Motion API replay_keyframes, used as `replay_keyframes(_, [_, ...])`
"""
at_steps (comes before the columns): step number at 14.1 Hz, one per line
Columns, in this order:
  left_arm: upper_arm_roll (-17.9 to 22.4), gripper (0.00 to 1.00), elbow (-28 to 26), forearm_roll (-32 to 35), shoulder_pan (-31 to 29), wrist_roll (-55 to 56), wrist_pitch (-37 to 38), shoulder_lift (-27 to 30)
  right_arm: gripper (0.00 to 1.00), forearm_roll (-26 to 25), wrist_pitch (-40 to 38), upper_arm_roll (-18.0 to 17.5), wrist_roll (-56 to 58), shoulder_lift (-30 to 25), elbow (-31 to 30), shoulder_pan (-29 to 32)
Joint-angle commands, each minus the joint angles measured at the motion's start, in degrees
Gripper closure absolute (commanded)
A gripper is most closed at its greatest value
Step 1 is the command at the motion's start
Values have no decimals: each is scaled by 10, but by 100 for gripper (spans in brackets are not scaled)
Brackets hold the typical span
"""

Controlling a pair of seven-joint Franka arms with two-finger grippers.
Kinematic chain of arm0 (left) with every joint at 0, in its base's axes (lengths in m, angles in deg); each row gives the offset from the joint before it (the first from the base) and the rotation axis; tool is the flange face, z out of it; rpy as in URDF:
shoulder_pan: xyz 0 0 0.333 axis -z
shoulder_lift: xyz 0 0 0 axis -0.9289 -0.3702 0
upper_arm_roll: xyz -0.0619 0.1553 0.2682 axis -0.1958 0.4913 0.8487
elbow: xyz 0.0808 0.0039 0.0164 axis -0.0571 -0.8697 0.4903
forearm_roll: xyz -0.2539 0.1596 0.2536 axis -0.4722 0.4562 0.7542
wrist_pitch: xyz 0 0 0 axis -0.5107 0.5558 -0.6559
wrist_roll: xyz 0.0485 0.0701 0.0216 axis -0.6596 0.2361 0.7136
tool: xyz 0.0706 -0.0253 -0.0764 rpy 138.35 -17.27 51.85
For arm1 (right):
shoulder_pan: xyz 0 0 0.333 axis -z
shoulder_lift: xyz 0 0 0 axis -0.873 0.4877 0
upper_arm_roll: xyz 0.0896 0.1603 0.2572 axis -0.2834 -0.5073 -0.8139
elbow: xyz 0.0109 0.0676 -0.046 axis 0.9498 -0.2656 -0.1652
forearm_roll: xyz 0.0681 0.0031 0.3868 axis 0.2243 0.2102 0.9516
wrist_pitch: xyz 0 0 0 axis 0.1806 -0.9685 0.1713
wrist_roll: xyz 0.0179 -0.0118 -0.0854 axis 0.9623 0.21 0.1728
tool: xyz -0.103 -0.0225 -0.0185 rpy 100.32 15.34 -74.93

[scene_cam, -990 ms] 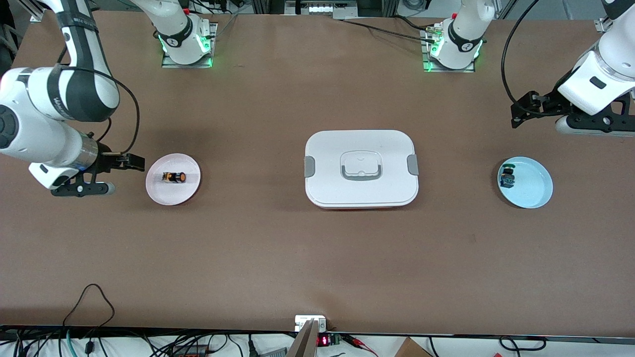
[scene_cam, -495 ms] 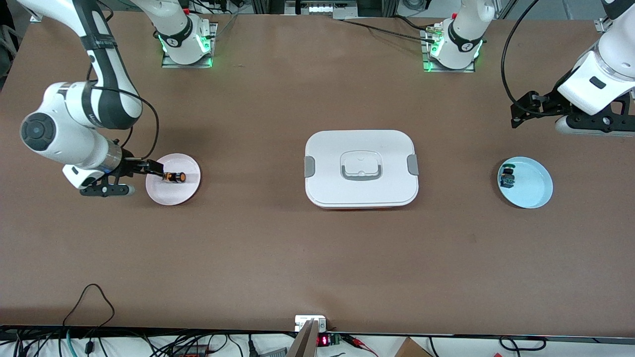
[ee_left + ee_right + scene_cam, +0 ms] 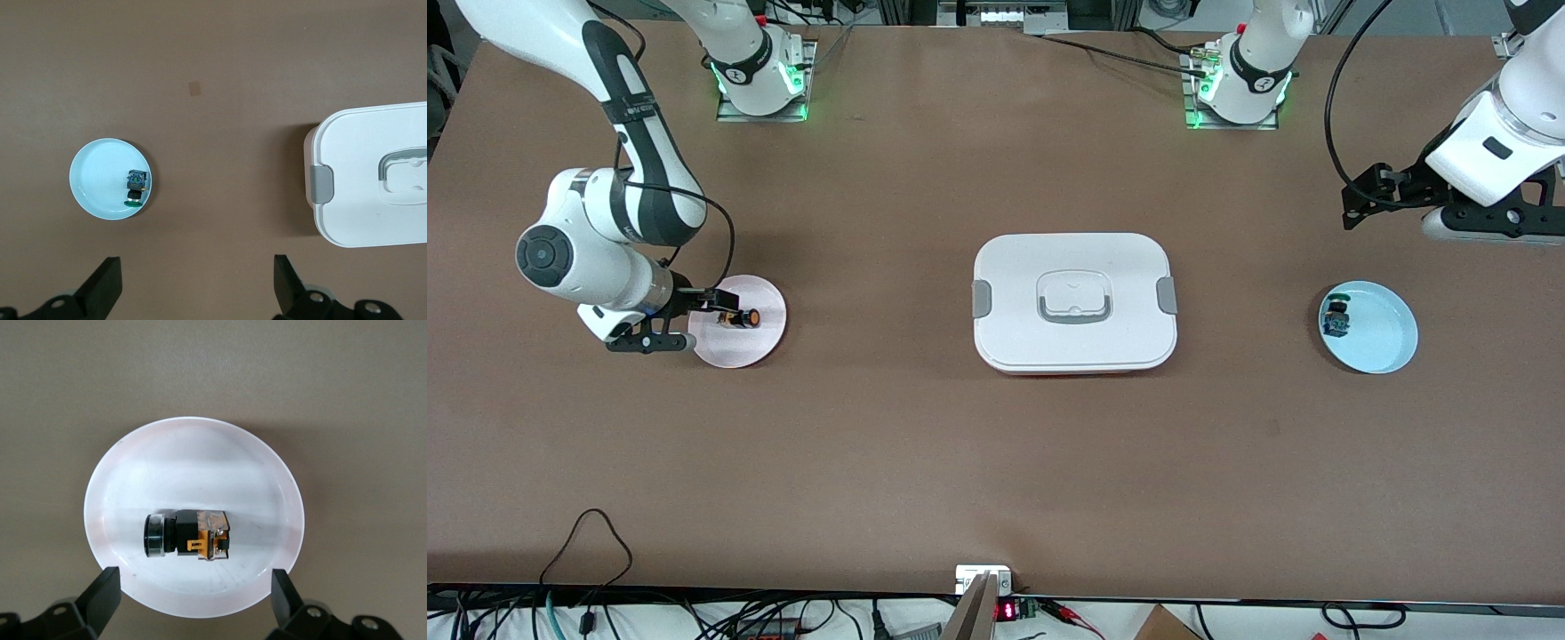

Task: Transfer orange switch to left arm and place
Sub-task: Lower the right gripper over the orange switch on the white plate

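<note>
Right gripper (image 3: pixel 725 313) now down over pink plate (image 3: pixel 760 342), mid-left of frame, fingers spread wide above orange switch (image 3: pixel 740 316); grasp likely next. Left gripper (image 3: pixel 197 283) waits wide, upper right. Box (image 3: pixel 1074 302) center.

A round pale pink shallow plate (image 3: pixel 740 342) sits on the brown matte surface (image 3: pixel 889 444) toward the right arm's end, at about nine o'clock. A round light blue shallow plate (image 3: pixel 1383 342) lies at about three o'clock, toward the left arm's end. In it, against the rim, rests a small dark part with a green cap and blue body (image 3: pixel 1336 317), tipped on its side. At six o'clock, along the surface's near edge, black cables (image 3: pixel 587 533) loop.
</note>
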Motion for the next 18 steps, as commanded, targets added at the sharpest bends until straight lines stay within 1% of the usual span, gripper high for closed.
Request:
replay_keyframes(1, [0,0,-2,-3,0,-7,7,7,0,9,22,-3,1,13,-5,0])
replay_keyframes(6, [0,0,-2,-3,0,-7,7,7,0,11,37,-4,1,32,-5,-1])
replay_keyframes(9, [0,0,-2,-3,0,-7,7,7,0,11,53,-15,1,39,-5,-1])
replay_keyframes(12, [0,0,-2,-3,0,-7,7,7,0,11,63,-19,1,46,-4,-1])
replay_keyframes(18, [0,0,-2,-3,0,-7,7,7,0,11,67,-19,1,59,-4,1])
